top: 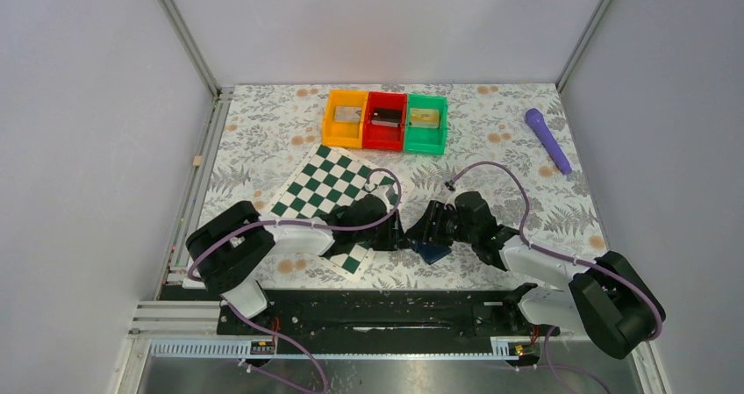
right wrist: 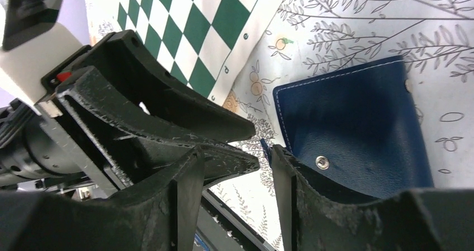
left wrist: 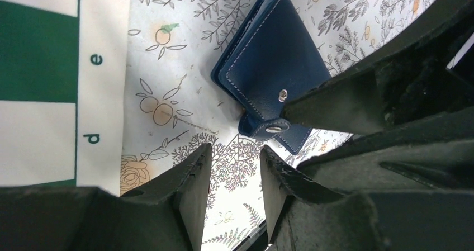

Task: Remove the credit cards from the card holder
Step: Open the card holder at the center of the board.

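Lab test cell: grey panels (top: pixel 88 104), aluminium frame (top: pixel 183 34).

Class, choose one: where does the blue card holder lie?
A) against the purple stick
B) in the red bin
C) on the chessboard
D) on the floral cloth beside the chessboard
D: the card holder rests flat on the floral cloth, clear of the chessboard edge.
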Robot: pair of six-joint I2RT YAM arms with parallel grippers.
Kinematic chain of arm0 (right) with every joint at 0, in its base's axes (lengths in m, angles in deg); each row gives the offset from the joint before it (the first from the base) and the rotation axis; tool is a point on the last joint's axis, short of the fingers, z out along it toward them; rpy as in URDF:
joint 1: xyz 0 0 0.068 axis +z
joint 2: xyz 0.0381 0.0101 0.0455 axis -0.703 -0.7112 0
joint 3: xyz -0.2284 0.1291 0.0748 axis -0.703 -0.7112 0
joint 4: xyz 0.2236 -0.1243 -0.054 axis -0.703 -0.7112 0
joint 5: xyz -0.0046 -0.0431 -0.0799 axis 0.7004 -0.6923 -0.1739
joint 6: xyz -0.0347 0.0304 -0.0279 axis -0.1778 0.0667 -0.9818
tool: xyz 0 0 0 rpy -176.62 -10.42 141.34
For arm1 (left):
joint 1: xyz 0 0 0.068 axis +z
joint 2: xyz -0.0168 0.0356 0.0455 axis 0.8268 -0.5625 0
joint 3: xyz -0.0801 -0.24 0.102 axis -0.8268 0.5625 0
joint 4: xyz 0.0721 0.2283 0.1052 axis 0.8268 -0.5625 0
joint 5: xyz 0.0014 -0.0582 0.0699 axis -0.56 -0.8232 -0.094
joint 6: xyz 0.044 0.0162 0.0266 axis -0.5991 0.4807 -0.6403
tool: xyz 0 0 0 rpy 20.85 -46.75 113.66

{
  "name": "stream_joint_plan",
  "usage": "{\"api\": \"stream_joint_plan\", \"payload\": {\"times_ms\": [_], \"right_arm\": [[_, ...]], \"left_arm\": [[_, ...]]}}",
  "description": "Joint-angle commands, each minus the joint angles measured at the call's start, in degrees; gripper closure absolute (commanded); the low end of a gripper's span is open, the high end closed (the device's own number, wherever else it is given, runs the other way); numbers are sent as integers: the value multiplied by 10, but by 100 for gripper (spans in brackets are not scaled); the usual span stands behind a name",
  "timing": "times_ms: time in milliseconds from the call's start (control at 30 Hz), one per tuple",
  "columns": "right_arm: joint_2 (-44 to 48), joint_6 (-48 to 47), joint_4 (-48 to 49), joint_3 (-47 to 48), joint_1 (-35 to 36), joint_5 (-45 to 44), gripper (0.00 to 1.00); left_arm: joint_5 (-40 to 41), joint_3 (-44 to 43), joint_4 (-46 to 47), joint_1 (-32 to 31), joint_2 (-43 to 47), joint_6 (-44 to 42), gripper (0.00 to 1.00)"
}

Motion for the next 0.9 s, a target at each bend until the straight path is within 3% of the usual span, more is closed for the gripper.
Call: {"api": "stream_joint_plan", "payload": {"times_ms": [0, 367, 867], "right_arm": [[0, 37, 71, -17, 4, 35, 46], [-7, 61, 116, -52, 4, 38, 55], [-37, 92, 177, -96, 5, 33, 84]], "left_arm": [[18, 12, 43, -3, 18, 25, 61], [60, 37, 40, -2, 53, 104, 56], [52, 39, 57, -1, 43, 159, 55]]}}
